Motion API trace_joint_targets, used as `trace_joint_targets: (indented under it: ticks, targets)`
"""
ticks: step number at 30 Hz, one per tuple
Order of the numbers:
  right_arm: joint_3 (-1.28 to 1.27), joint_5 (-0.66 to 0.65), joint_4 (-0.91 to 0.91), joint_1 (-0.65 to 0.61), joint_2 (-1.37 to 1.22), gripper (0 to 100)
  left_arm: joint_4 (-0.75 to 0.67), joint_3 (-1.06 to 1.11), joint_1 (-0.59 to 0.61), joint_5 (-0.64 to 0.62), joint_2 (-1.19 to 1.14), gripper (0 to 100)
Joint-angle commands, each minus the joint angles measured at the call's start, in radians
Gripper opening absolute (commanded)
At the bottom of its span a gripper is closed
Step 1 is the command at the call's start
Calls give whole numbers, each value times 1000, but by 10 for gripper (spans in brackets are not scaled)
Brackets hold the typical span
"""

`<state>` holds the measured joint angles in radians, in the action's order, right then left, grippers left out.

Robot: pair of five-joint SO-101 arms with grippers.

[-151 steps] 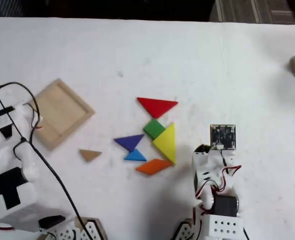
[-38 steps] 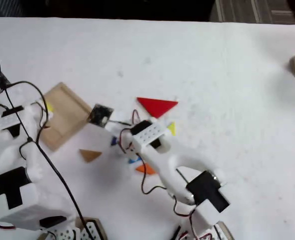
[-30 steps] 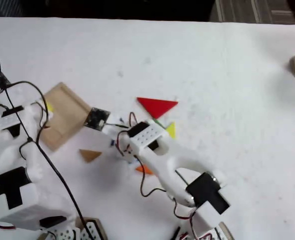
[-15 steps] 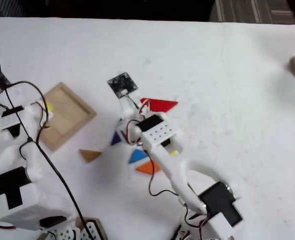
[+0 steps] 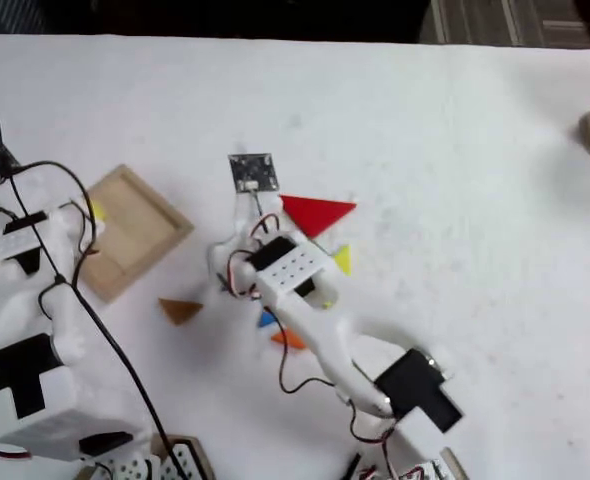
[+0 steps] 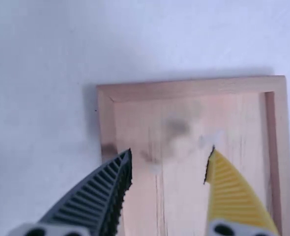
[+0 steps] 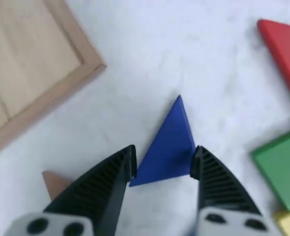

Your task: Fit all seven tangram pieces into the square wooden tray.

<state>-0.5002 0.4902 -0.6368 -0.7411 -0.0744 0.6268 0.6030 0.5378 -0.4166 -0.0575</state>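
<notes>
The right end effector (image 7: 164,150), parted, straddles the blue triangle (image 7: 168,140) on the surface (image 7: 150,59). The left end effector (image 6: 168,153) hangs parted and empty over the wooden tray (image 6: 184,88).

The right tool (image 7: 163,162) has come to straddle the blue triangle (image 7: 169,142).

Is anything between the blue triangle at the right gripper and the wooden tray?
Nothing lies on the table between the blue triangle and the wooden tray. The left gripper hangs open over the tray, though, and may crowd the drop.
</notes>
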Motion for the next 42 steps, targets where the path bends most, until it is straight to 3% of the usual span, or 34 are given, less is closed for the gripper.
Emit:
trace_joint_targets:
  ticks: [1, 21, 28, 37, 42]
  targets:
    - [66, 20, 13, 18, -21, 187, -25, -9, -18, -2, 51, 268]
    - [184, 15, -93, 5, -199, 191, -25, -9, -18, 0, 50, 269]
    - [232, 21, -236, -21, -205, 345, -25, -9, -18, 0, 50, 269]
    - [236, 14, -208, -38, -206, 262, -25, -9, -18, 0, 50, 270]
    - [238, -2, -179, 19, -206, 259, -25, -9, -18, 0, 50, 270]
